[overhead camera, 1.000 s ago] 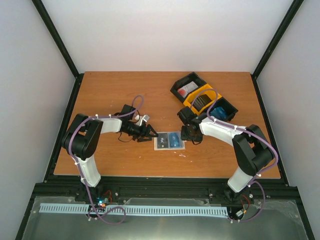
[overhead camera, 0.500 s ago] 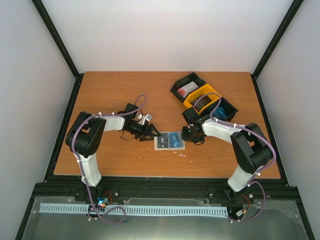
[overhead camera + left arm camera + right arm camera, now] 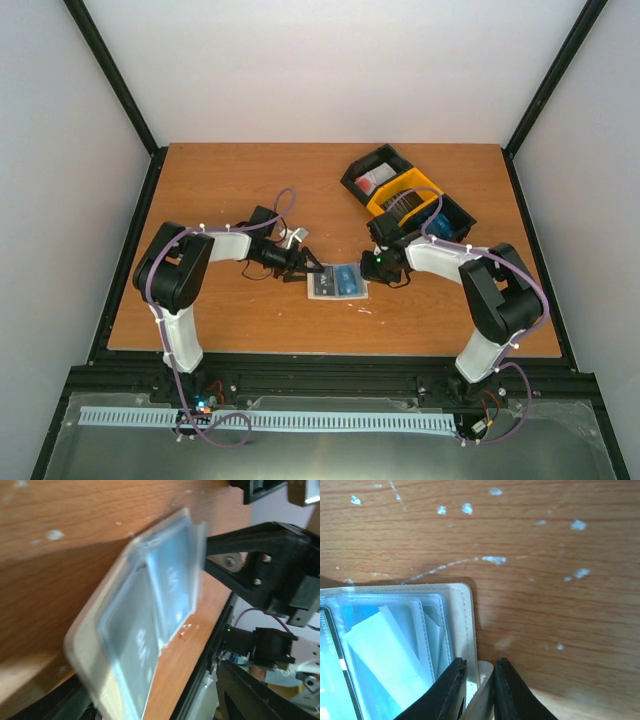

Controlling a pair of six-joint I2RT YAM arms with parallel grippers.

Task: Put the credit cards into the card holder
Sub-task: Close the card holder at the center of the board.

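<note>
The beige-tan folding card holder (image 3: 465, 607) lies open on the brown wooden table (image 3: 220, 312), with blue plastic cards (image 3: 348, 279) in its clear pockets. The right claw (image 3: 480, 664) is clamped on its edge. The left claw (image 3: 311, 266), fingers spread, is at the opposite edge. Behind are black and yellow bins (image 3: 405, 195), then white walls (image 3: 330, 70).

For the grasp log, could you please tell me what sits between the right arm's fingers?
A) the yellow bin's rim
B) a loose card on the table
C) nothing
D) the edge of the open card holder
D: in the right wrist view, the right fingers straddle the beige edge of the open card holder.
</note>
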